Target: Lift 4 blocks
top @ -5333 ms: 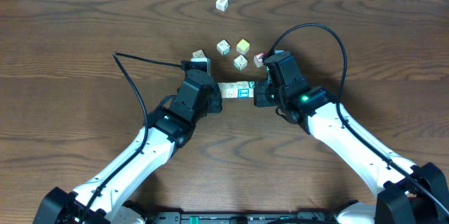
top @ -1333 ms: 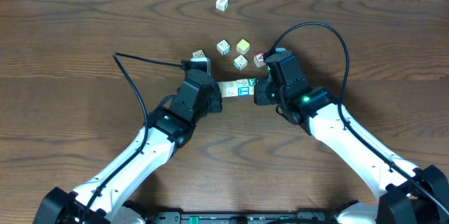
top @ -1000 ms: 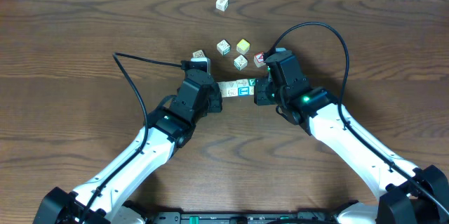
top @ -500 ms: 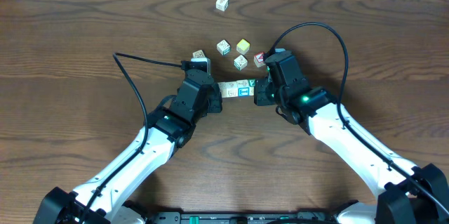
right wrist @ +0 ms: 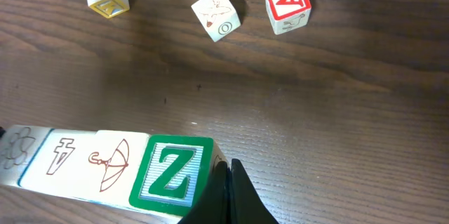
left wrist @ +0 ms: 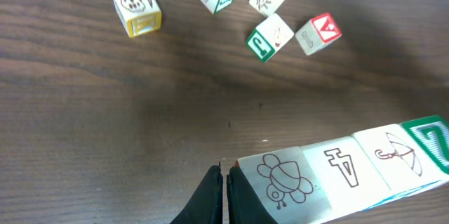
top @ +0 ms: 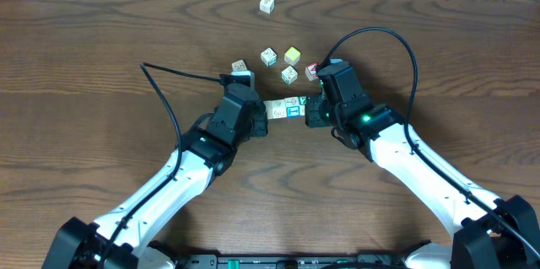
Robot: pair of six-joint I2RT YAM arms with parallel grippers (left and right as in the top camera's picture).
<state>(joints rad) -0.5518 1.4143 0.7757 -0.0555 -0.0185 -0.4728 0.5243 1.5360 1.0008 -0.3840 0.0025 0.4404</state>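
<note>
At either end of the row, the left gripper [left wrist: 226, 182] and right gripper [right wrist: 226, 175] have their fingers pressed fully together. Nothing is between them, and the tips butt against the end cubes. The four blocks [top: 285, 107] are held up side by side in one line above mid-table, long axis running gripper to gripper, with the green Z end toward the right gripper. Six loose cubes [top: 289, 74] lie scattered beyond on the table [top: 84, 50], one well apart.
</note>
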